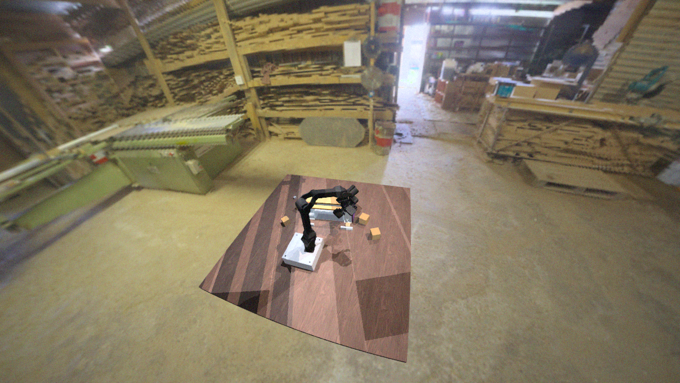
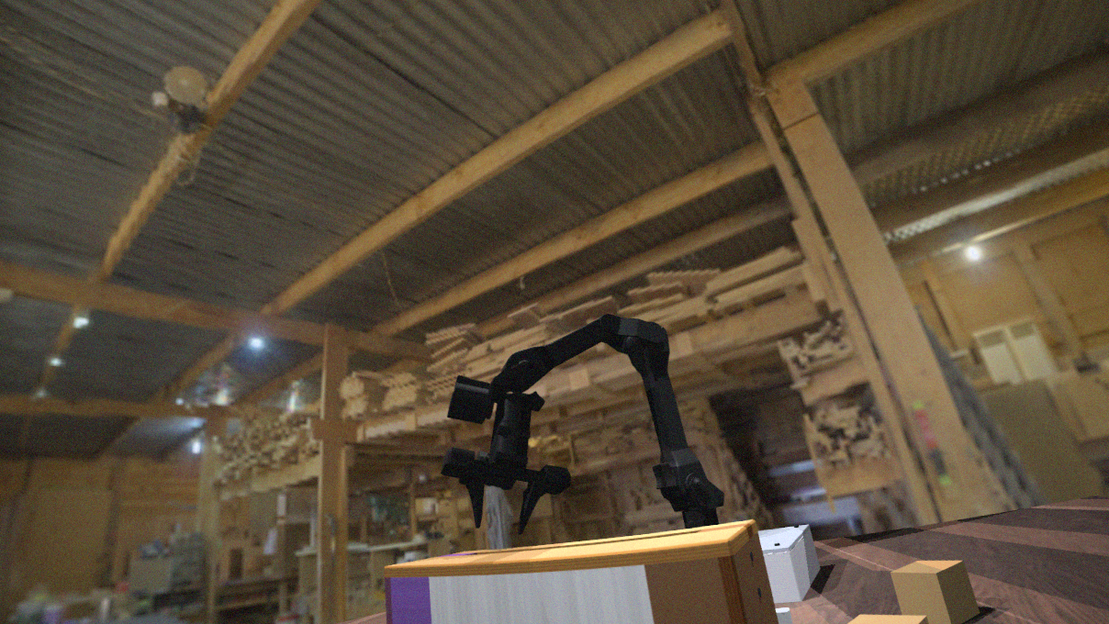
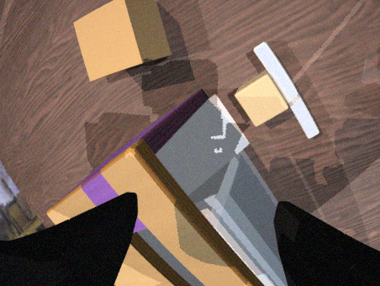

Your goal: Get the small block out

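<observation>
The box (image 3: 168, 199) (image 2: 543, 593) (image 1: 322, 205) has a wooden top, a purple band at one end and a clear front pane (image 3: 224, 166). Through the pane I see only a grey shelf, with no block on it. A small tan block (image 3: 261, 99) (image 1: 347, 224) lies on the table just off the purple end, touching a white bar (image 3: 280, 72) (image 1: 347, 228). My gripper (image 3: 207, 208) (image 2: 500, 511) (image 1: 344, 212) is open and empty. It hangs above the box's purple end, pointing down, with its fingertips a little above the lid.
A larger tan cube (image 3: 119, 37) (image 1: 363, 218) sits on the table beyond the purple end. Two more cubes (image 1: 375, 232) (image 1: 285, 220) lie to either side, and one cube (image 2: 935, 590) shows in the exterior view. The arm's white base (image 1: 302, 255) (image 2: 788, 559) stands in front of the box.
</observation>
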Action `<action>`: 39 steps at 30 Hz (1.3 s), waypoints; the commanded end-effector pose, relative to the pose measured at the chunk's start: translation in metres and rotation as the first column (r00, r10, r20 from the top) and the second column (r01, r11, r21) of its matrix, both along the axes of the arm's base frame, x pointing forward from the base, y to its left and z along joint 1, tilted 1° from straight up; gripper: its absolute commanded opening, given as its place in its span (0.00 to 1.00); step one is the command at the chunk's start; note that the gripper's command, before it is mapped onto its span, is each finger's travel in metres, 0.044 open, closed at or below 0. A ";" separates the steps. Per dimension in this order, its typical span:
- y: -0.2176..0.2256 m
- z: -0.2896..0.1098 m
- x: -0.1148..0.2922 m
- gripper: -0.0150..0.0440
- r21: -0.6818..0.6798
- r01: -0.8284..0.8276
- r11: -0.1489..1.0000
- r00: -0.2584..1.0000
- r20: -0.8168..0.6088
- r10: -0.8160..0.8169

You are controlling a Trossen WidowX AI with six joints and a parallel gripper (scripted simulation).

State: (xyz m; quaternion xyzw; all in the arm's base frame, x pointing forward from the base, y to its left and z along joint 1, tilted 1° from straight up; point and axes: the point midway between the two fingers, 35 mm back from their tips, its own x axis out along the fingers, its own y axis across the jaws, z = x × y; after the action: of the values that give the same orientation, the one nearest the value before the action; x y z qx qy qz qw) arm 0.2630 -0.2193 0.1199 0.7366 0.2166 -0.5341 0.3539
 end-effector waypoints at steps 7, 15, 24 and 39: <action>-0.003 0.010 -0.007 0.74 0.373 0.675 0.636 0.691 -0.019 -0.722; -0.003 0.010 -0.007 0.74 0.373 0.675 0.636 0.691 -0.019 -0.722; -0.005 -0.013 -0.005 0.74 0.373 0.675 0.636 0.691 -0.019 -0.722; -0.003 -0.090 -0.005 0.74 0.373 0.675 0.636 0.691 -0.020 -0.722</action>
State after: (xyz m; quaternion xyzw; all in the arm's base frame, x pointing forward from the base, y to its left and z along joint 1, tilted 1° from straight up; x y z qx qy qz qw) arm 0.2588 -0.2235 0.0378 0.8479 -0.0179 -0.5299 0.0003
